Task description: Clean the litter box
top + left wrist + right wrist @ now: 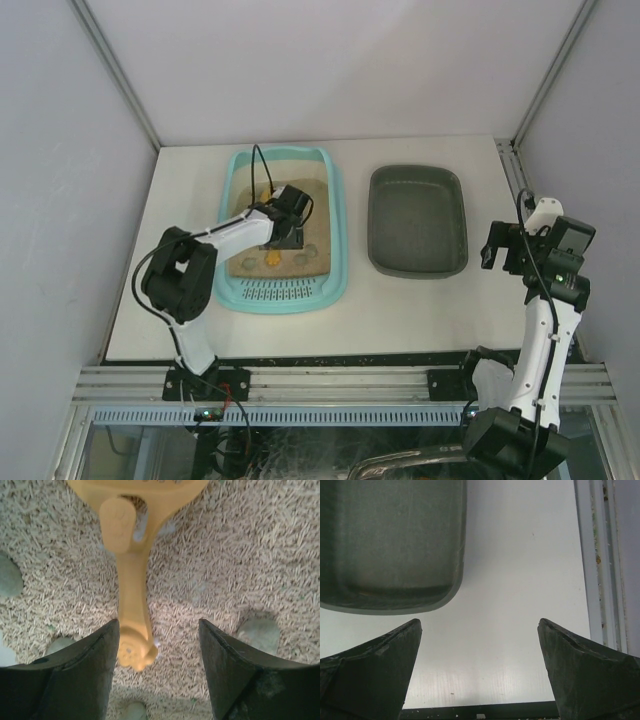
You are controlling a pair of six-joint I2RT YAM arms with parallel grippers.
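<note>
While both jaws stand released, the turquoise litter box (339, 230) holds tan pellets (240, 550).

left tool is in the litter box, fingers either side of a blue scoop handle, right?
No: the scoop handle is yellow-orange, not blue, as the left wrist view shows. The left tool is in the litter box, fingers either side of it.

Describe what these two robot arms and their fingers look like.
Both the left arm and right arm have white tube-like links joined by bulky black joint housings, with thin black cables looping alongside. Each ends in two dark, wedge-shaped fingers tapering to points.
</note>
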